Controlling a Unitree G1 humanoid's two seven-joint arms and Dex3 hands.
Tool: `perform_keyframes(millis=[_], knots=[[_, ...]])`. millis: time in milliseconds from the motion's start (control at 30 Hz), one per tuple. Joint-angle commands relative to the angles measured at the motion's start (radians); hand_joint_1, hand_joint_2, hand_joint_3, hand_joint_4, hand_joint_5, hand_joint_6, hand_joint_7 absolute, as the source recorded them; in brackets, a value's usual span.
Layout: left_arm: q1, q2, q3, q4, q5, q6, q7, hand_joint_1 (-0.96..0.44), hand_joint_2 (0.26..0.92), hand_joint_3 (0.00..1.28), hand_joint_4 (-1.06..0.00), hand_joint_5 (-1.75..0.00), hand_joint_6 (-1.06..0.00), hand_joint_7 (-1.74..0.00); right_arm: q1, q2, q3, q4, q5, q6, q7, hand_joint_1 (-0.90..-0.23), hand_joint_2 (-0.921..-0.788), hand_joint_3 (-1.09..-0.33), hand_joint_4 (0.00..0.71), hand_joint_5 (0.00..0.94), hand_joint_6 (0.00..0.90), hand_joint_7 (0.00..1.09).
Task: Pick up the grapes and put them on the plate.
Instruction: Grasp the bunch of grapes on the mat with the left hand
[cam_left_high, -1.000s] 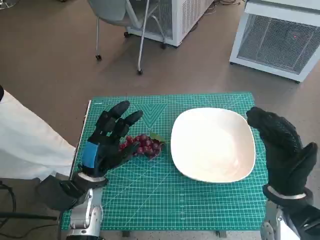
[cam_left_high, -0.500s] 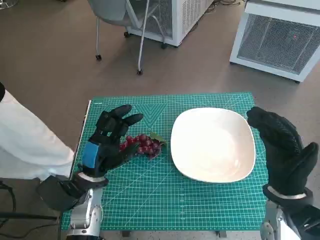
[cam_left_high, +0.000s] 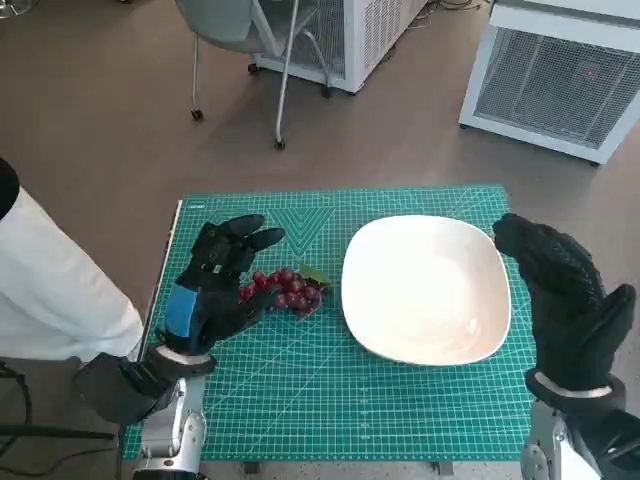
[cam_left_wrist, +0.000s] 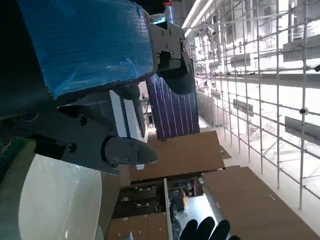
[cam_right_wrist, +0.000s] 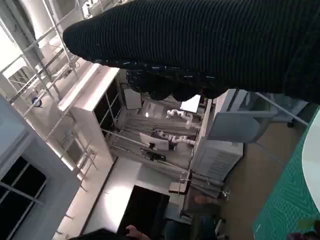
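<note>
Head view shows you the grapes (cam_left_high: 288, 290), a small red bunch, lying on the green cutting mat (cam_left_high: 330, 400) that covers the table, just left of the white plate (cam_left_high: 425, 290) and not on it. Your left hand (cam_left_high: 215, 285) sits at the bunch's left side with its fingers spread and held well above the table; you can see nothing lifted or gripped, and whether the fingertips touch the grapes cannot be told. Your right hand (cam_left_high: 565, 300) is held up at the plate's right edge, fingers apart, holding nothing. A person's white sleeve (cam_left_high: 55, 290) shows at the mat's left. On the floor beyond the table stand a chair (cam_left_high: 245, 40) and two white cabinets (cam_left_high: 560, 70). From the left wrist you see the blue-taped back (cam_left_wrist: 85, 45) and a slice of the plate (cam_left_wrist: 55, 205).
</note>
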Motion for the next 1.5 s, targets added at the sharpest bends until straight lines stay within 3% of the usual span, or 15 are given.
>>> perform_keyframes(millis=[33, 600, 767, 900, 1033, 1233, 1500], knots=[[-0.006, 0.007, 0.005, 0.004, -0.008, -0.004, -0.005, -0.29, 0.921, 0.18, -0.08, -0.84, -0.07, -0.86, 0.006, 0.001, -0.004, 0.014, -0.01, 0.005, 0.0, -0.526, -0.921, -0.553, 0.451, 0.0, 0.123, 0.52], [-0.01, 0.036, 0.0, -0.005, 0.033, -0.002, 0.003, -0.29, 0.921, 0.17, -0.07, -0.79, -0.07, -0.82, -0.002, -0.001, -0.004, 0.021, -0.011, -0.002, 0.006, -0.527, -0.921, -0.551, 0.452, 0.0, 0.122, 0.52], [0.004, 0.169, -0.04, -0.055, 0.345, -0.008, 0.105, -0.34, 0.919, 0.09, -0.12, -0.34, -0.05, -0.53, -0.002, -0.003, -0.004, 0.018, -0.01, 0.0, 0.006, -0.528, -0.921, -0.55, 0.452, 0.001, 0.122, 0.52], [0.027, 0.303, -0.091, -0.184, 0.652, 0.114, 0.151, -0.36, 0.871, 0.03, -0.07, -0.1, -0.08, -0.24, -0.001, -0.004, -0.004, 0.016, -0.009, 0.001, 0.006, -0.528, -0.921, -0.55, 0.452, 0.001, 0.122, 0.52], [0.035, 0.335, -0.132, -0.273, 0.787, 0.24, 0.134, -0.31, 0.782, 0.01, -0.02, -0.02, -0.15, -0.09, -0.001, -0.005, -0.004, 0.017, -0.009, 0.002, 0.005, -0.529, -0.921, -0.55, 0.452, 0.0, 0.122, 0.52], [0.036, 0.332, -0.171, -0.317, 0.873, 0.325, 0.137, -0.28, 0.728, 0.0, -0.01, 0.0, -0.2, -0.03, -0.002, -0.005, -0.005, 0.019, -0.012, 0.001, 0.003, -0.532, -0.921, -0.55, 0.452, 0.0, 0.121, 0.52], [-0.021, 0.313, -0.307, -0.31, 1.07, 0.536, 0.115, -0.33, 0.726, 0.0, -0.02, 0.0, -0.22, -0.02, -0.004, 0.001, 0.0, 0.029, -0.006, -0.003, 0.01, -0.529, -0.921, -0.549, 0.451, 0.0, 0.126, 0.52]])
